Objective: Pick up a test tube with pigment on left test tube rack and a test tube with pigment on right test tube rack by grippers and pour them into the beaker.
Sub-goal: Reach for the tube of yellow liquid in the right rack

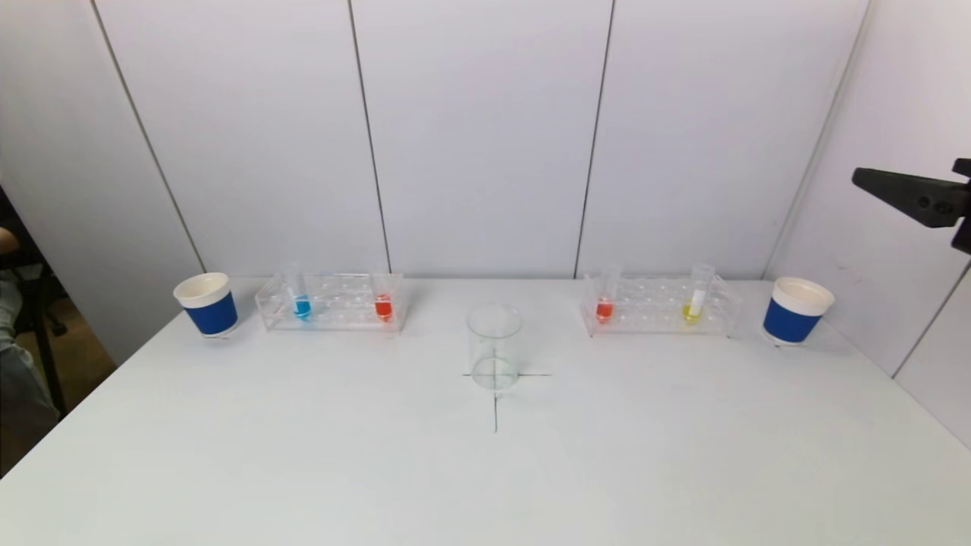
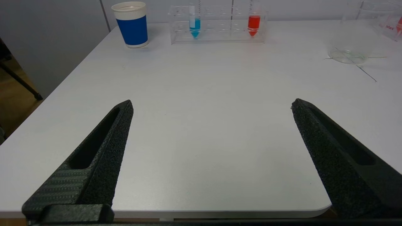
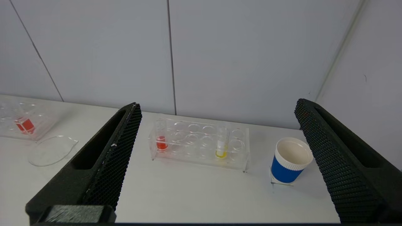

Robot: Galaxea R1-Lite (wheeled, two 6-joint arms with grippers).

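We see the left gripper (image 2: 212,105) low over the table's (image 1: 303,455) near left edge, jaws wide apart, the left rack (image 2: 218,23) with blue tube (image 2: 195,26) and red tube (image 2: 253,23) far ahead by the back edge. Our right gripper (image 3: 216,106) hangs high at the right edge, jaws spread, the right rack (image 3: 201,146) below between them. The beaker (image 1: 494,345) stands at centre.

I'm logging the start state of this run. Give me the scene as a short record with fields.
beaker: clear glass beaker, empty, table centre on a drawn cross
left rack: clear plastic rack holding a blue-pigment tube and a red-pigment tube
right rack: clear plastic rack holding a red-pigment tube and a yellow-pigment tube
cups: blue paper cup outside left rack; blue paper cup outside right rack
left tool: open, over near table edge
right tool: open, raised at right
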